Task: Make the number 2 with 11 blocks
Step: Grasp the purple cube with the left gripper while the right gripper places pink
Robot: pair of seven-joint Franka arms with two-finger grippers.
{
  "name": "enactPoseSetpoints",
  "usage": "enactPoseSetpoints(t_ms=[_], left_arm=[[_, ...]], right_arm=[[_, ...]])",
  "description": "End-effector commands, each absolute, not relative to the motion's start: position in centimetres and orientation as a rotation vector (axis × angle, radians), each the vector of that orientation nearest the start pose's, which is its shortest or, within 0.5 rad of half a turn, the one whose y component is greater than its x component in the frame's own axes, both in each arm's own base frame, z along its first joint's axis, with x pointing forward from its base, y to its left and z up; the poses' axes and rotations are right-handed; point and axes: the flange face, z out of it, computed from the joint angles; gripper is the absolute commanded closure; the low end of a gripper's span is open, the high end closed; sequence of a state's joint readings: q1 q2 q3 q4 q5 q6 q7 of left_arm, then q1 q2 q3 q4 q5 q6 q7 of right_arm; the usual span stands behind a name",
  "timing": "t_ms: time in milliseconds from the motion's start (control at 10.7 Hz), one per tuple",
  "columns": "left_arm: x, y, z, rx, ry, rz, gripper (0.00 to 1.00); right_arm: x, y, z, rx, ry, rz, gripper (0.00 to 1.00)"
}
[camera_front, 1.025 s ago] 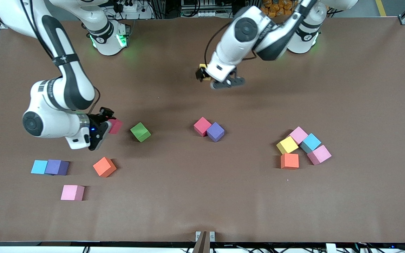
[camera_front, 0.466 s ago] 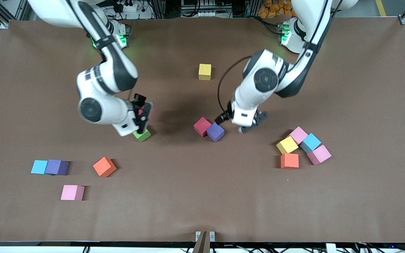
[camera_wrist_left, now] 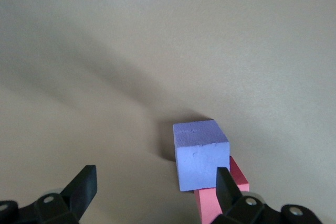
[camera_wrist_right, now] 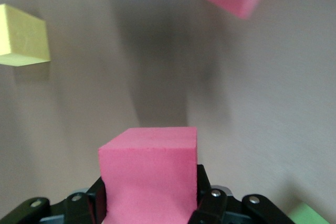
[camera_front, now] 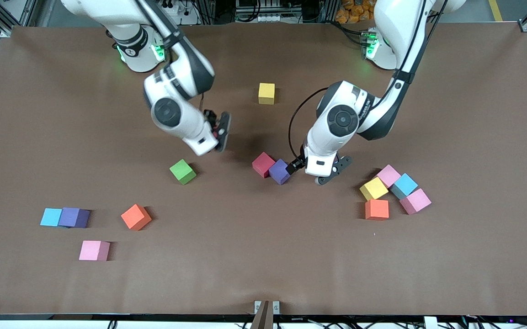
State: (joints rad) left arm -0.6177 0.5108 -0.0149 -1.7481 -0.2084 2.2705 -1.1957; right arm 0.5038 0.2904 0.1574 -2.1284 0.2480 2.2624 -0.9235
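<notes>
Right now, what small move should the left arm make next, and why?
Probably ease the open left gripper down around the purple block. The fingers are still above the block, which touches a red block. The right gripper holds a pink block up over the table.

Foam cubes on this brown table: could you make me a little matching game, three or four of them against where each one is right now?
Things:
1. purple foam cube with a red one touching it
2. red foam cube
3. green foam cube
4. lone yellow foam cube

Places:
A. held in the right hand, up in the air
B. alone on the table, nearest the robots' bases
C. right by the open left hand
D. alone on the table, toward the right arm's end from the red and purple pair

Pairs: 1-C, 2-A, 3-D, 4-B
</notes>
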Motion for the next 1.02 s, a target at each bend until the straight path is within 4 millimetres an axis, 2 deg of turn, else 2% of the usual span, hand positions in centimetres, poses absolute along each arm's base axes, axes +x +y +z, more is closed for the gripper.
enactPoseSetpoints(t_ms=[0, 186, 373, 466, 652, 932], left_arm=[[54.2, -42.4, 26.3, -2.964, -1.247, 0.171, 0.0], [54.2, -43.0, 26.3, -2.949, -1.285, 0.169, 0.0], [54.3, -43.1, 26.3, -2.949, -1.281, 0.163, 0.0], [54.4, -43.4, 26.3, -2.948, -1.27, 0.163, 0.0], [55.1, -44.9, 25.5, -2.904, -1.277, 0.144, 0.0], [55.3, -44.9, 24.7, -2.89, -1.278, 0.133, 0.0]], right_arm=[[36.9, 37.3, 26.8, -2.17, -1.946, 0.146, 0.98], [31.9, 40.6, 25.1, -2.164, -1.992, 0.087, 0.98], [27.8, 42.5, 23.7, -2.211, -1.961, 0.099, 0.98], [26.4, 43.2, 23.6, -2.236, -1.94, 0.117, 0.99], [24.8, 43.7, 23.0, -2.252, -1.93, 0.118, 0.99], [24.2, 43.5, 20.5, -2.273, -1.911, 0.077, 0.99]])
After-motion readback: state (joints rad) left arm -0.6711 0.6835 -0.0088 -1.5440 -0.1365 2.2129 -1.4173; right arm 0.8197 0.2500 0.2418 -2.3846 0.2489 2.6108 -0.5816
